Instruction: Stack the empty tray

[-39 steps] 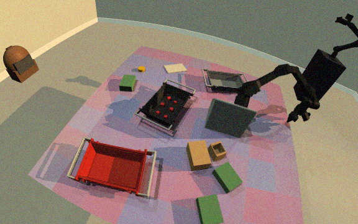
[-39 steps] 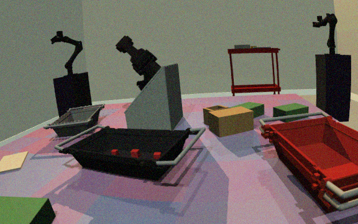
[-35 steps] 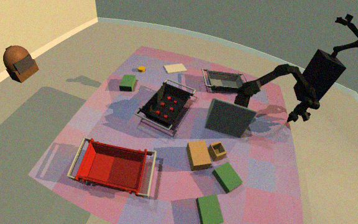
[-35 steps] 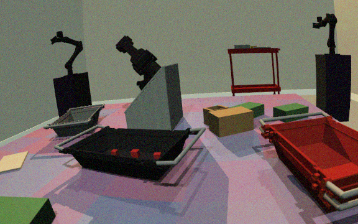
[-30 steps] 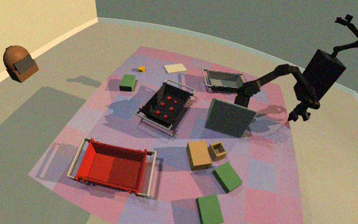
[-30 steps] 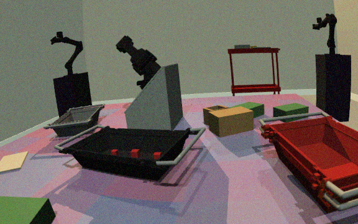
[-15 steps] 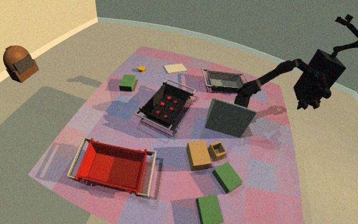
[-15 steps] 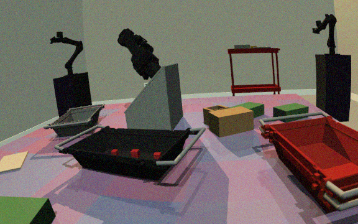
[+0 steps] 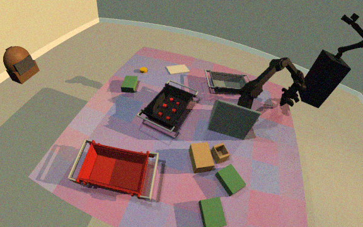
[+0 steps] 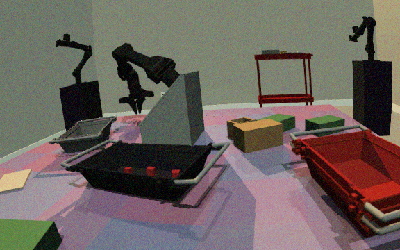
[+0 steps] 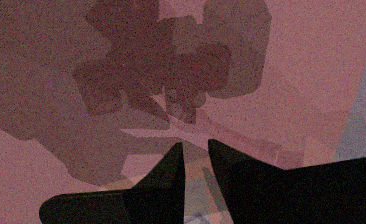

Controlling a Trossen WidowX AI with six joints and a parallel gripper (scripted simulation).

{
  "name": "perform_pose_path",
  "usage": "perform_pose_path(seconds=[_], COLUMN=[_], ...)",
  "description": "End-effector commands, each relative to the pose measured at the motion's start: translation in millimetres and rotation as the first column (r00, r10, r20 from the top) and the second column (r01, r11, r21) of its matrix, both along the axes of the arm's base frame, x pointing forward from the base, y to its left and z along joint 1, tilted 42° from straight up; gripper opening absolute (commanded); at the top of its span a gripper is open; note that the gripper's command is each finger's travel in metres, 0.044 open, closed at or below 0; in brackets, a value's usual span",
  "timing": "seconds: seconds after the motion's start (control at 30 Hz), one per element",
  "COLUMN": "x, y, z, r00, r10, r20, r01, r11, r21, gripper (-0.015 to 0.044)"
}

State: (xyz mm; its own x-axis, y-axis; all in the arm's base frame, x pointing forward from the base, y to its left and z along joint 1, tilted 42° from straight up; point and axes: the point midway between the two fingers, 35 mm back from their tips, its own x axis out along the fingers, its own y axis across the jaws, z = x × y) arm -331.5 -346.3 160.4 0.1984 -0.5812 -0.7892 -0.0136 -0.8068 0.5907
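Note:
A black tray (image 9: 183, 110) (image 10: 130, 185) holds several small red blocks (image 9: 164, 105) (image 10: 151, 171). One wire bar (image 9: 156, 122) (image 10: 213, 162) is swung out past one end, the other bar (image 9: 183, 87) (image 10: 87, 153) past the opposite end. An empty grey tray (image 9: 220, 91) (image 10: 82, 143) stands upright near the arm, bars out over its ends. An empty red tray (image 9: 87, 161) (image 10: 325, 187) also has its bars out. My gripper (image 9: 287, 102) (image 10: 137, 113) (image 11: 195, 147) points down, away from all trays. Its fingers are nearly together, a narrow gap between them, with nothing held.
A tall grey wedge (image 9: 233, 120) (image 10: 172, 114) stands between my arm and the black tray. A tan box (image 9: 200, 157) (image 10: 259, 135), a small hollow box (image 9: 220, 152) and green blocks (image 9: 230, 180) (image 9: 212, 212) (image 9: 129, 83) stand around. A cream plate (image 9: 177, 69) (image 10: 11, 181) lies flat.

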Motion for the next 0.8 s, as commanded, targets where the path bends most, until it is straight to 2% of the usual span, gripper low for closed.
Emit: perform_pose_path(seconds=[0.0,0.23,0.43,0.77], x=[36.7,102.4,172.5,304.6], y=[-38.7,-89.4,-124.0,-150.0], z=[26.1,69.6,107.4,163.4], r00=[0.975,0.864,0.71,0.402], r10=[0.149,0.312,0.391,0.381], r20=[-0.166,-0.396,-0.585,-0.833], r01=[-0.158,-0.376,-0.547,-0.774], r11=[0.987,0.922,0.829,0.627], r21=[-0.04,-0.092,-0.111,-0.087], gripper=[0.0084,0.0084,0.0084,0.0084])
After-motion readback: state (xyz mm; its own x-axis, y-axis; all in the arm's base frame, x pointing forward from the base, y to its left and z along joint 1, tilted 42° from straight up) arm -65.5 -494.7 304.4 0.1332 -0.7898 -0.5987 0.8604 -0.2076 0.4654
